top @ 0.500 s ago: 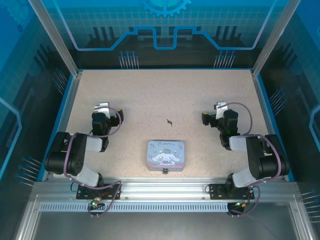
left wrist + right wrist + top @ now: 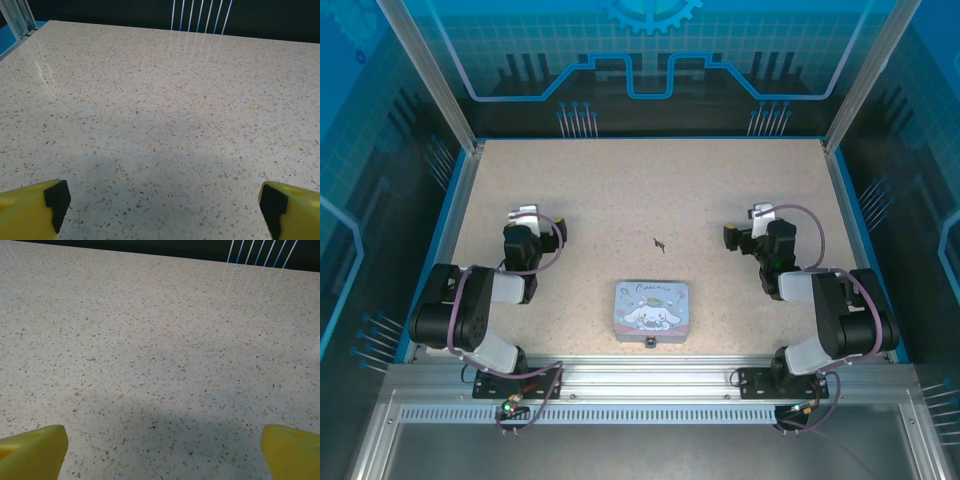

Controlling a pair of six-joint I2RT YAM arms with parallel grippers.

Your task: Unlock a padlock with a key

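A pale blue-grey tin (image 2: pixel 653 309) printed with a white cartoon dog sits on the speckled desk (image 2: pixel 620 190). The cursive line above the dog is too small to read. The padlock (image 2: pixel 651 342) is a small dark body touching the tin's near edge. The key (image 2: pixel 660 243) is a thin dark sliver lying beyond the tin's far edge, apart from it. The left gripper (image 2: pixel 526 214) is well left of the tin and the right gripper (image 2: pixel 761 213) well right. Both have their yellow fingers (image 2: pixel 30 207) spread wide over bare desk, holding nothing.
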